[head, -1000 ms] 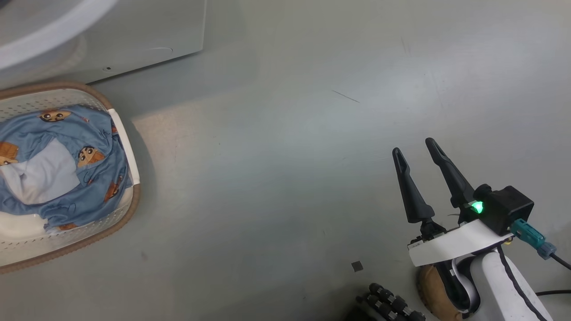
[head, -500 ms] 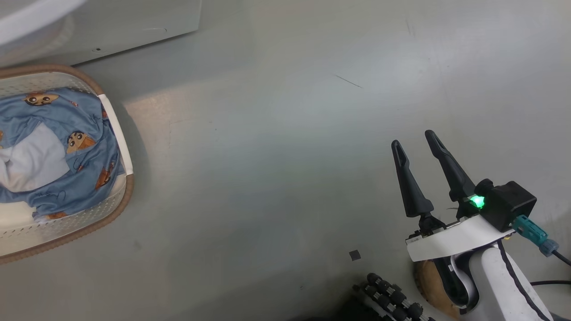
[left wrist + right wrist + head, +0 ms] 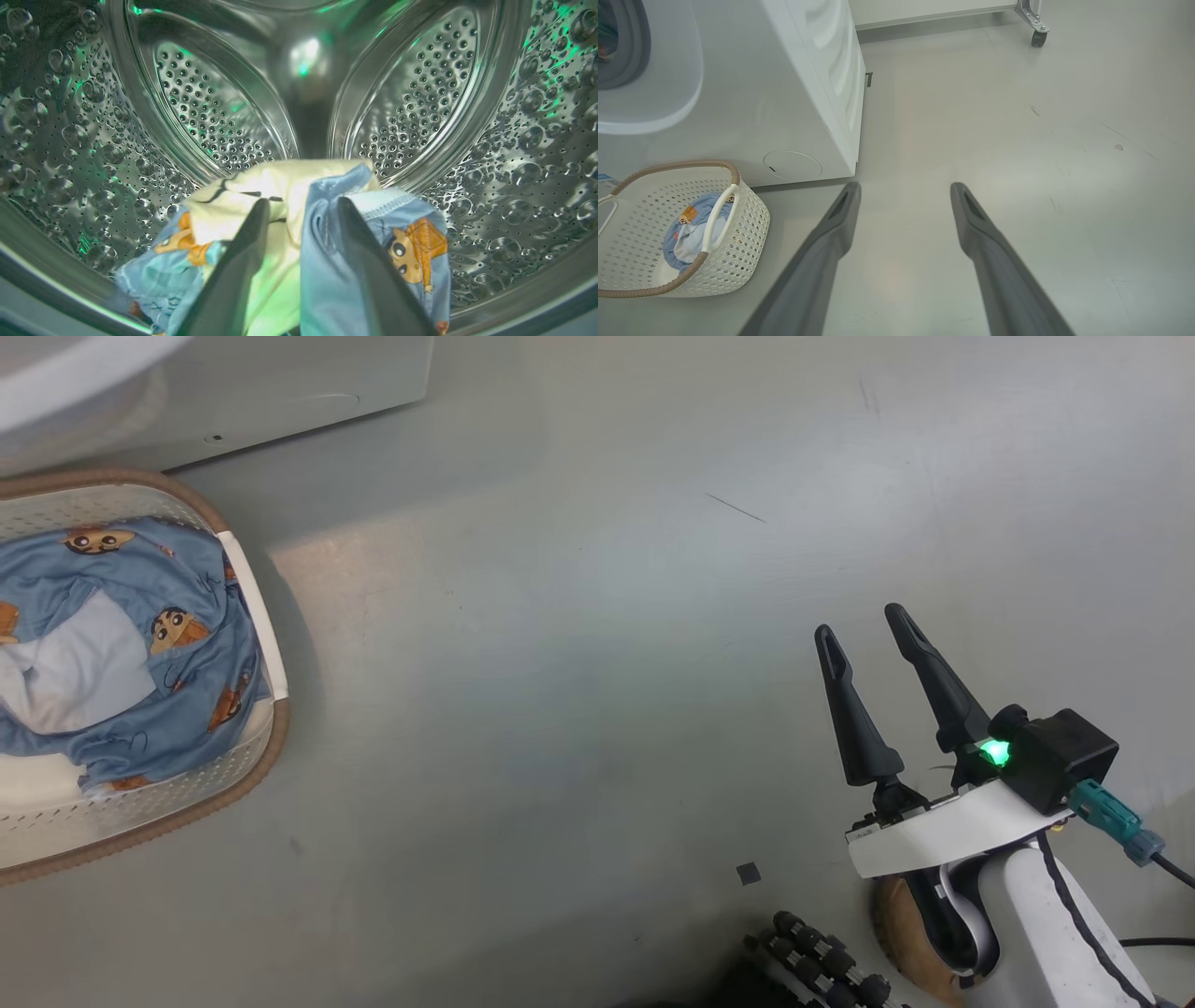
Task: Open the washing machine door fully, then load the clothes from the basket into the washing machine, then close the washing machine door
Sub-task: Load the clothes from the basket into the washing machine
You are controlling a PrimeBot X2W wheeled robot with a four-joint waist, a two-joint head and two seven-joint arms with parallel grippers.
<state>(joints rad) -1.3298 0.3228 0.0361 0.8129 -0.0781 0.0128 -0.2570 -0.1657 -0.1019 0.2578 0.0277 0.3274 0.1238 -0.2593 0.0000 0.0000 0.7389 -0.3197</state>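
Note:
My left gripper (image 3: 301, 207) is deep inside the washing machine's perforated steel drum (image 3: 93, 140). Its fingers stand apart, open, with a piece of the clothes (image 3: 411, 242) bunched between and around them on the drum's bottom: light blue with orange-brown figures and a cream panel. More of the clothes (image 3: 112, 653) lie in the cream perforated basket (image 3: 252, 775) on the floor in front of the white washing machine (image 3: 812, 93). Its white mouth rim and grey seal (image 3: 630, 60) show; the door is out of view. My right gripper (image 3: 859, 621) hangs open over bare floor, far right of the basket (image 3: 747, 224).
A grey floor (image 3: 560, 663) stretches between the basket and my right arm. A round filter cover (image 3: 791, 164) sits low on the washer's front. A castor of a white cart (image 3: 1036, 37) stands far back. My base's dark rollers (image 3: 822, 971) show at the bottom.
The whole head picture shifted a little, so the camera moved. The right gripper stays open in the same pose. The clothes in the basket lie unchanged.

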